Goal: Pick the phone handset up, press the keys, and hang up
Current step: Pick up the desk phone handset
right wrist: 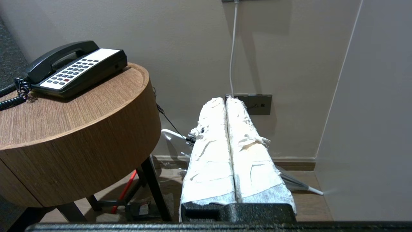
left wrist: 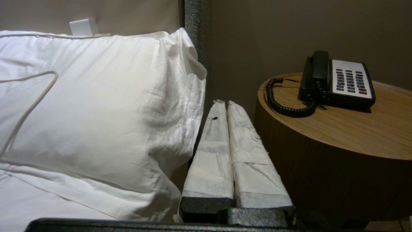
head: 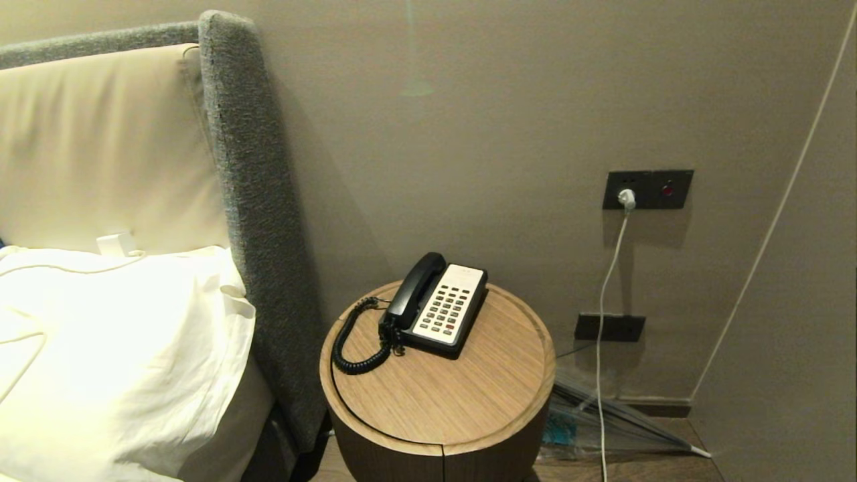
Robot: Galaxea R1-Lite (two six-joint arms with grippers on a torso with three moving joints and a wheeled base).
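Both grippers pressed together, left gripper (left wrist: 224,102) and right gripper (right wrist: 225,99) holding nothing. Phone handset (head: 415,286) cradled on phone (head: 447,309), frame centre

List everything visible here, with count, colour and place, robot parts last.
phone handset: 1, black, on the cradle, left side of the phone base
phone base: 1, black with white keypad, on the table
coiled cord: 1, black, on the tabletop left of the phone
round table: 1, wood, beside the bed
pillow: 1, white, on the bed
wall sockets: 2, black, the upper one with a white plug in it, the other lower on the wall
left pincer: 1, white-wrapped, shut, low beside the pillow
right pincer: 1, white-wrapped, shut, low right of the table
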